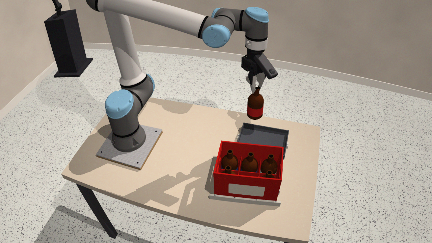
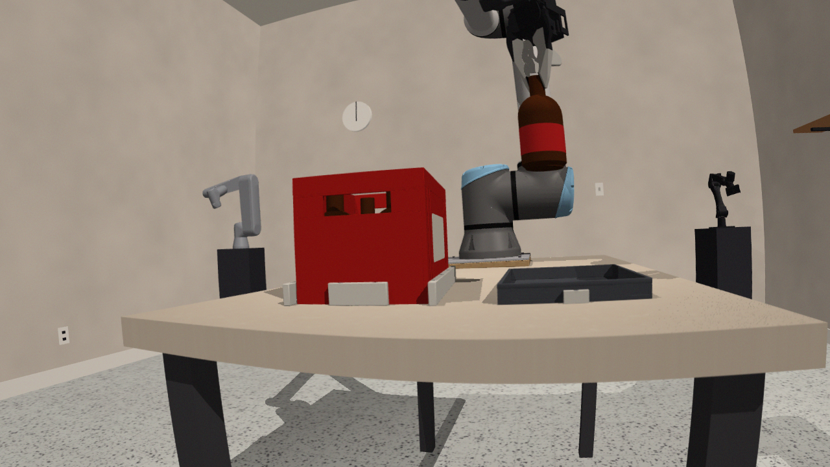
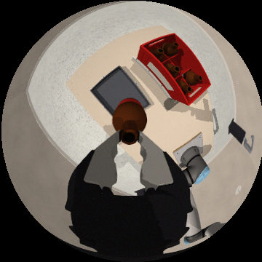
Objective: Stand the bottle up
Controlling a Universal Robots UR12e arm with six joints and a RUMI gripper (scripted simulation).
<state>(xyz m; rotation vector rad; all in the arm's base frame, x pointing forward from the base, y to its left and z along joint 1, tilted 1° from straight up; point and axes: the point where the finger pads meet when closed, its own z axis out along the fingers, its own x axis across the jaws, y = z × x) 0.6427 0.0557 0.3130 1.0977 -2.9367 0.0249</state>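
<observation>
Past the crate (image 1: 248, 187) (image 2: 359, 250) (image 3: 174, 95), above the tray (image 1: 264, 127) (image 2: 574, 288) (image 3: 109, 81), we are hanging the bottle (image 1: 255, 104) (image 2: 541, 130) (image 3: 129, 116) nearly upright. We are clamping its neck with the gripper (image 1: 256, 89) (image 2: 536, 77) (image 3: 129, 131), a sensible hold, judging it stiff, slick, probably breakable glass, its heavier body likely swinging below.

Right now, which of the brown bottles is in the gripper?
The red-banded bottle, hanging neck-up from the gripper; the other five stand in the red crate.
</observation>
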